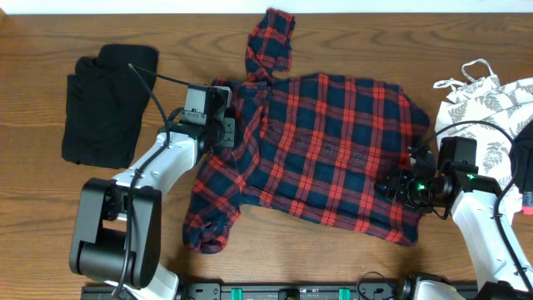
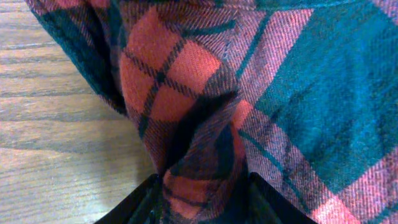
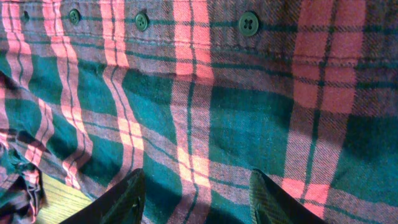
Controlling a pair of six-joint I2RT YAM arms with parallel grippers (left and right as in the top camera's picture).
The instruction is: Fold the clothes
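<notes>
A brown wooden tabletop (image 1: 350, 33) carries everything. Across its middle lies the red-and-navy plaid button shirt (image 1: 333, 150), spread out with both sleeves crumpled. A black cloth garment (image 1: 104, 108) sits near the left edge and a white leaf-print garment (image 1: 487, 96) at the right. My left hand (image 2: 202, 186) is part open over a bunch of the shirt near its sleeve. My right hand (image 3: 196, 193) is spread over the opposite hem, gripping nothing. I judge that pulling from this one spot could drag the shirt askew. I see no containers.
</notes>
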